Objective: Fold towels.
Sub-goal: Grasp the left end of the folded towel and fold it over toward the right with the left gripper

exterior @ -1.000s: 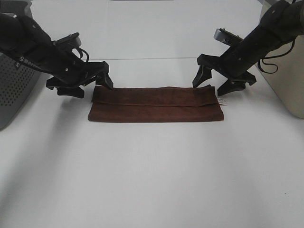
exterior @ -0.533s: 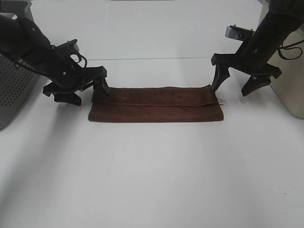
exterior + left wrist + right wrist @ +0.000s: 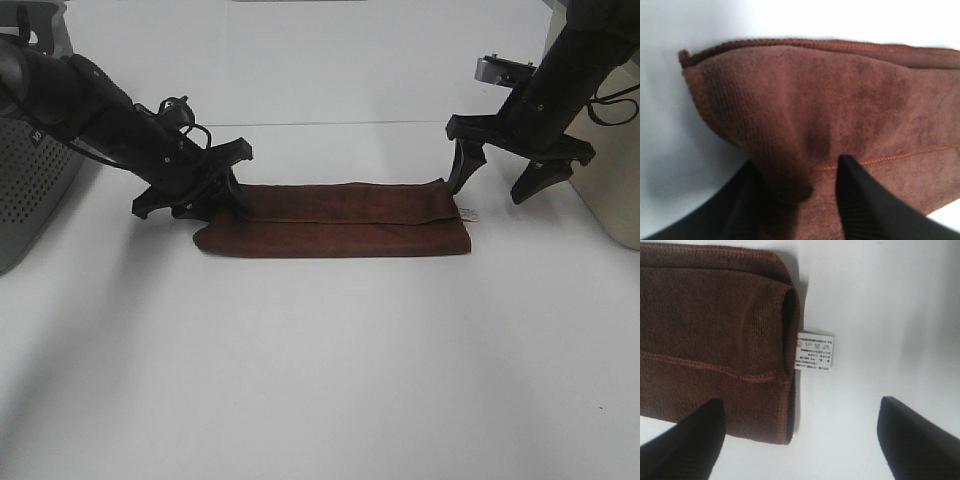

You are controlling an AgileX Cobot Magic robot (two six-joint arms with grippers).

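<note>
Towel (image 3: 335, 218) is lying folded into a long strip on the white table (image 3: 320, 360), midway between the left and right edges and nearer the far edge. Left gripper (image 3: 205, 195) is pinching the strip's left end, with cloth bunching up between its fingers (image 3: 860, 200). Right gripper (image 3: 510, 172) is hovering over the right end, jaws spread wide. White tag (image 3: 813, 351) is sticking out at that end.

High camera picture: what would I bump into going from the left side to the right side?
grey basket → left gripper, pinching the towel's end → towel → right gripper, open → beige bin
</note>
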